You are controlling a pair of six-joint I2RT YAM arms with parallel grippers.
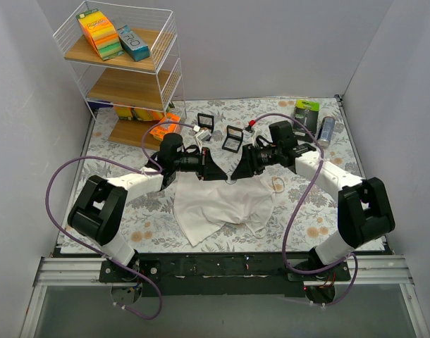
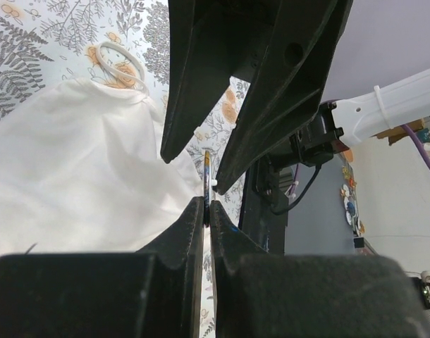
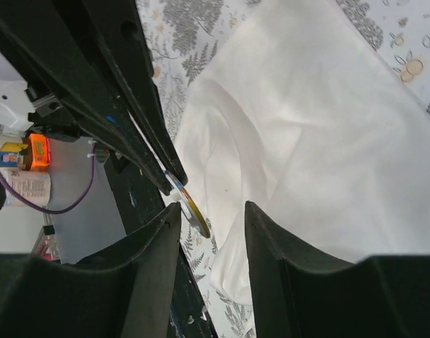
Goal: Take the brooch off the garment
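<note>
You are pinching the brooch (image 3: 189, 204) with the left gripper (image 2: 206, 208) at the white garment's (image 1: 225, 204) 12 o'clock edge, right gripper (image 3: 211, 206) sitting spread.

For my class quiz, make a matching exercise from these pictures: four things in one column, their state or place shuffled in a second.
Things:
1. left claw
2. right claw
3. white cloth garment
4. grey cylindrical can

States or places:
A. near the far right corner
B. shut on the thin round yellow-edged brooch
C. fingers apart
D. lying on the floral tablecloth

Pairs: 1-B, 2-C, 3-D, 4-A
</note>
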